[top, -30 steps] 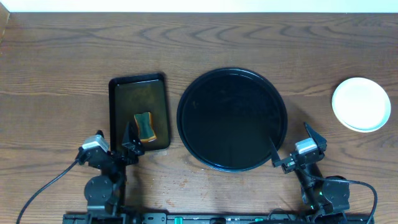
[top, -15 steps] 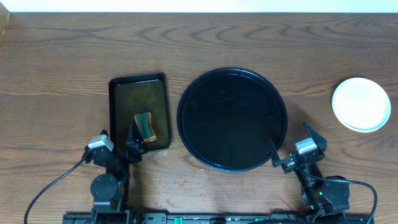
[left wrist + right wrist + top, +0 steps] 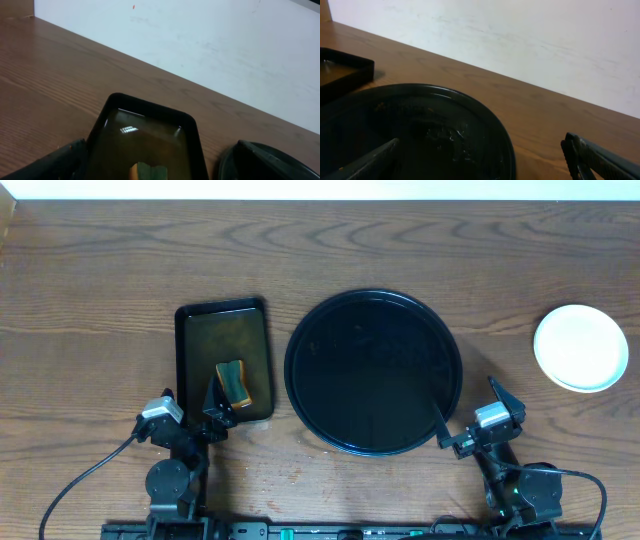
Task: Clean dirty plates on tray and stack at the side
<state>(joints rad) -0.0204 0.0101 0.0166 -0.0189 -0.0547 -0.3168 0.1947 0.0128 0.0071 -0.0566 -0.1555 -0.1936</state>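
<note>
I am looking over every view and I am not reading any text, label, brand, number or sign on the round tray (image 3: 373, 370), the stacked plates (image 3: 581, 347), the small rectangular tray (image 3: 200, 340) or the wall (image 3: 225, 40).

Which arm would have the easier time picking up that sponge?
Left. The left gripper sits open at the near end of the rectangular tray, right beside the sponge. The right gripper is across the round tray from it.
</note>
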